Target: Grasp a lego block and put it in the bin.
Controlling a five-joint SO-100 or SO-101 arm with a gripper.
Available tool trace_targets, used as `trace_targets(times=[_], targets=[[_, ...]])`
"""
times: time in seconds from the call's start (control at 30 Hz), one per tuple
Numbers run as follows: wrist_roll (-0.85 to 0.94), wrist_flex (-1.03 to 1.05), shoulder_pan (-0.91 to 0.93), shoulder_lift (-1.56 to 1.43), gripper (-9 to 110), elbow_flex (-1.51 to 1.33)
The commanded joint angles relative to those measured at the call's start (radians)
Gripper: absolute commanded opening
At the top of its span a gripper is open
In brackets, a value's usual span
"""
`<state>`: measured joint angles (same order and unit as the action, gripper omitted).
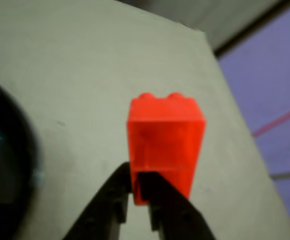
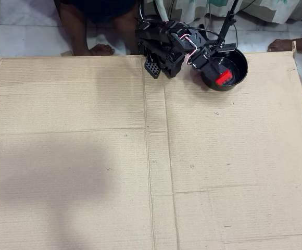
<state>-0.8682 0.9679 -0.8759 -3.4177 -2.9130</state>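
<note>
The red lego block [image 1: 165,142] is pinched at its lower end between the two black fingers of my gripper [image 1: 137,176], studs pointing away. The glossy black bowl [image 1: 5,165] shows at the left edge of the wrist view, beside and below the block. In the overhead view the gripper [image 2: 218,73] reaches from the arm at the top of the view, and the block [image 2: 223,77] appears over the inside of the bowl [image 2: 242,66]. I cannot tell how high the block hangs above the bowl.
A large creased cardboard sheet [image 2: 88,156] covers the floor. The arm's base [image 2: 159,44] stands at its far edge, with wires. A person's feet [image 2: 100,49] rest on the tiles behind it. The cardboard's right edge [image 1: 245,130] shows in the wrist view.
</note>
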Motion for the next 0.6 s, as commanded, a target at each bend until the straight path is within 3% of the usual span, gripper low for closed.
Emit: trace_targets(times=[0.0, 0.57], targets=[[-0.098, -0.012, -0.091, -0.008, 1, 0.002], [-0.652, -0.012, -0.437, -0.008, 1, -0.127]])
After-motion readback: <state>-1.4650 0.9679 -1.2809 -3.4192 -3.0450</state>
